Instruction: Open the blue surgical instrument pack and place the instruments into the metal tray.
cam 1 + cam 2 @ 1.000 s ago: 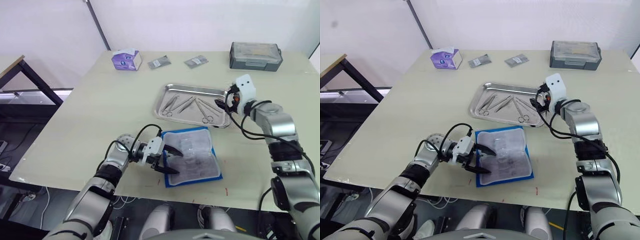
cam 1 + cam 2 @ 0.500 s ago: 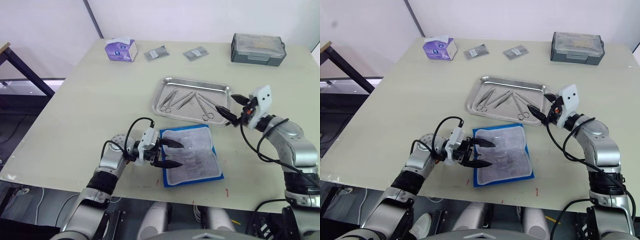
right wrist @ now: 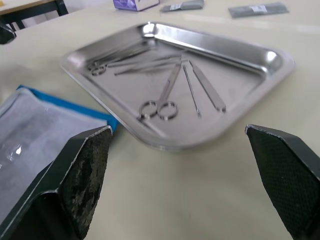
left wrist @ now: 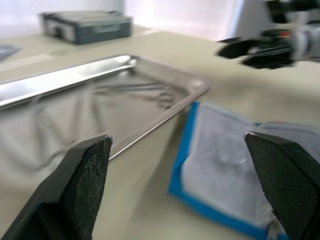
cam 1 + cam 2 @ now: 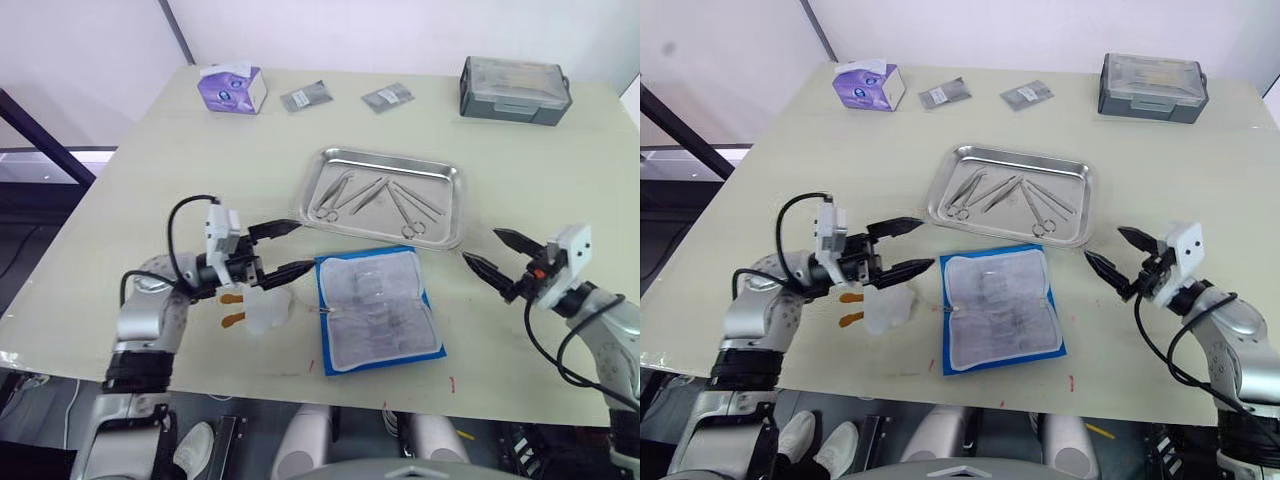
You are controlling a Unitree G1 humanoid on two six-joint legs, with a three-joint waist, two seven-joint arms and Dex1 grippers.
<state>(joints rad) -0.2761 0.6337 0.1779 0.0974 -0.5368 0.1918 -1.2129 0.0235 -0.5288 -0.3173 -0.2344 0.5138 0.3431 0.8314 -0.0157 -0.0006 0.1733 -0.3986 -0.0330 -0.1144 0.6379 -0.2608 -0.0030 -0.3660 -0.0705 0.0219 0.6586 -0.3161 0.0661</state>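
From my remote station, left of centre in the head camera frame, my left gripper (image 5: 275, 249) hangs with its two black fingers spread apart and nothing between them, just left of the blue pack (image 5: 378, 311). Below those fingers a small crumpled piece of clear plastic (image 5: 265, 312) and two short orange marks (image 5: 232, 308) lie on the pale table (image 5: 180, 160). The pack lies opened flat at lower centre, whitish lining up, blue border around it; I cannot tell whether any tool remains inside. Directly above it, near but apart, sits the metal tray (image 5: 386, 160), holding the instruments (image 5: 372, 199): scissors, forceps and tweezers laid in a loose fan. At lower right my right gripper (image 5: 492, 255) hovers over bare table right of the pack, fingers wide apart, empty. Along the top of the frame stand a purple tissue box (image 5: 231, 87), two grey foil packets (image 5: 343, 97) and a grey lidded box (image 5: 515, 88).
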